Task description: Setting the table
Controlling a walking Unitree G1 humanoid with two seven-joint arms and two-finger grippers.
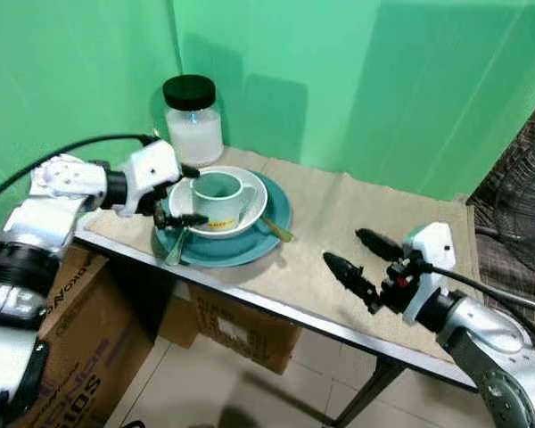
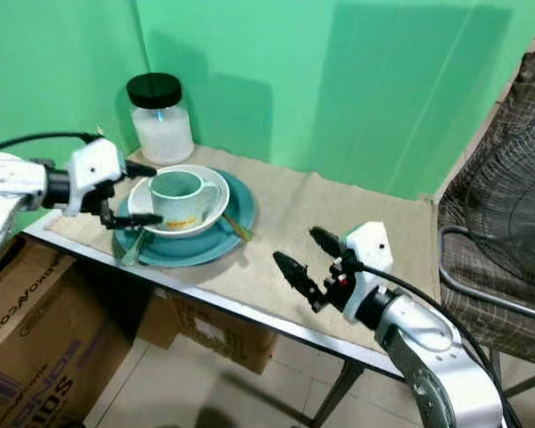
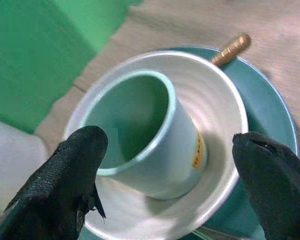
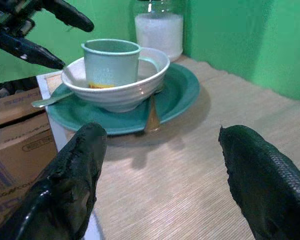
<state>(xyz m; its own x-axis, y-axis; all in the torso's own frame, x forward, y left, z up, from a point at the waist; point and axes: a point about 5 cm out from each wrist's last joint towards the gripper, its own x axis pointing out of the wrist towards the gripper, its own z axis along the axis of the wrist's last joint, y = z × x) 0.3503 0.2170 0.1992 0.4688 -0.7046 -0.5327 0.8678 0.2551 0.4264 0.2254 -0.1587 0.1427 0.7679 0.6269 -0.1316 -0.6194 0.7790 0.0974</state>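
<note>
Head view: a pale green mug (image 1: 216, 200) stands in a white bowl (image 1: 246, 214) on the teal plate (image 1: 269, 234); a lidded jar (image 1: 193, 120) of white powder stands behind the plate. Left wrist view: left gripper (image 3: 177, 175) spread wide around the empty mug. Right wrist view: right gripper (image 4: 160, 175) agape, holding nothing, near the plate.

pale green mug (image 1: 216, 198) upright in white bowl (image 1: 250, 214) — on teal plate (image 1: 250, 245).
</note>
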